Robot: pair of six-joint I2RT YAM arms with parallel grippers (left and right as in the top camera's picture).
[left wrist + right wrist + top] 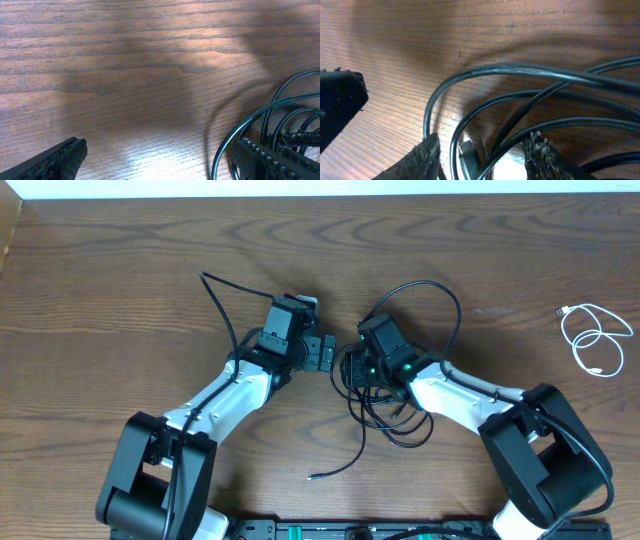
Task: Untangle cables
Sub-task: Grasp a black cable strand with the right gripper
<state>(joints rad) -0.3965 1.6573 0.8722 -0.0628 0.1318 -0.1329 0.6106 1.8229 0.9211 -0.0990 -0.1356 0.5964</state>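
Right gripper (482,150), jaws apart, straddles black cables (520,70) on wooden table (470,30).

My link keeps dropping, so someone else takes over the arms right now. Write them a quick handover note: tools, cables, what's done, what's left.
Left tool: open, empty, at the edge of the tangle.
Right tool: open, straddling several black strands and a small plug, clamping none.
Black cables: one looped heap in the middle, partly under the right arm.
White cable: coiled alone at far right, apart from the heap.
Done: white cable is separate.
Left: pull the black cables apart.
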